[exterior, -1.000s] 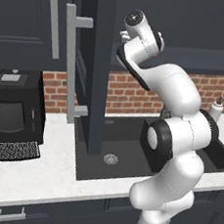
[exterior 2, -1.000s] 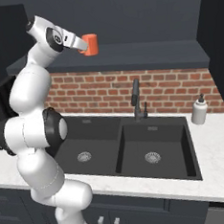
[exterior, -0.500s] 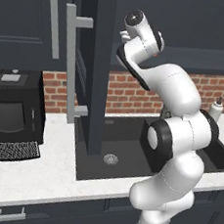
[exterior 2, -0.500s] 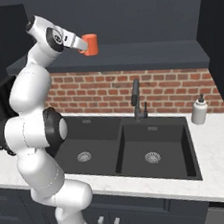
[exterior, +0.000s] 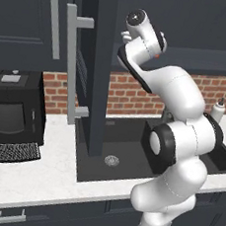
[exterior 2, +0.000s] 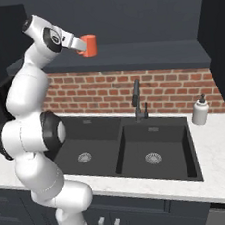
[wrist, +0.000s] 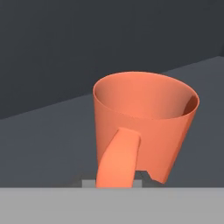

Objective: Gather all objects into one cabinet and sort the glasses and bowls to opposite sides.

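room: dark cabinets, red brick backsplash [exterior 2: 170,87], open cabinet door [exterior: 93,68] left of frame | surface: pale counter [exterior 2: 220,160], black double sink [exterior 2: 137,148] centre | gripper [exterior 2: 82,45]: clamped on orange mug [exterior 2: 89,44], upper left, level with the upper cabinets

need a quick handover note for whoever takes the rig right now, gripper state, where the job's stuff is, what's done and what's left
Gripper: jaws shut on the orange mug, held by its handle high up at the level of the upper cabinets, above the left sink basin.
Orange mug: upright, mouth up, clear of any shelf in the hand view.
Cabinet door stands open to the left of the arm.
Done: orange mug picked up and lifted.
Left: set it in the chosen cabinet on the glasses' side. The other mug and the bowl cannot be placed from these frames; find them, then put the bowl on the opposite side.
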You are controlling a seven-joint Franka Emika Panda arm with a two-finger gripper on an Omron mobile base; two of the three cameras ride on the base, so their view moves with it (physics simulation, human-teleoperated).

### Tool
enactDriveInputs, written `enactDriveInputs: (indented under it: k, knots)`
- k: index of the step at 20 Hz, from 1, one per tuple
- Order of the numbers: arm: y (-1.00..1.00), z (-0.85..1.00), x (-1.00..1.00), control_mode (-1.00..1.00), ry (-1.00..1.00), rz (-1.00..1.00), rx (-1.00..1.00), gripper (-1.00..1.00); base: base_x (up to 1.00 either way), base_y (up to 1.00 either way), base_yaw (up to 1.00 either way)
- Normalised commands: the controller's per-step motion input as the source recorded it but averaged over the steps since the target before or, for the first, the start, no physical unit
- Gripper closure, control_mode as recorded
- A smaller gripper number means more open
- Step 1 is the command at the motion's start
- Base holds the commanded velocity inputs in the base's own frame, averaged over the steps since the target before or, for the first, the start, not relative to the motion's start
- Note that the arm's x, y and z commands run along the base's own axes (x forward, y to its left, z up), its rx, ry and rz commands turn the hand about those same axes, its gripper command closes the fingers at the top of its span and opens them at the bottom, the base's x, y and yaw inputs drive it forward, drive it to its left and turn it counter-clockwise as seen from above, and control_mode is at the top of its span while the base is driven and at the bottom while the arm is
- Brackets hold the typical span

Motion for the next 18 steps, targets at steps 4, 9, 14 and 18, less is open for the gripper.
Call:
enactDriveInputs:
  k: [4,9,14,18]
  knots:
    - [0.00,0.00,-0.14,-1.00,0.00,0.04,0.00,1.00,0.00,0.00,0.00]
    - [0.00,0.00,-0.05,-1.00,0.00,0.04,0.00,1.00,0.00,0.00,0.00]
    - [0.00,0.00,0.00,-1.00,0.00,0.03,0.00,1.00,0.00,0.00,0.00]
    - [0.00,0.00,-0.03,-1.00,0.00,0.07,0.00,1.00,0.00,0.00,0.00]
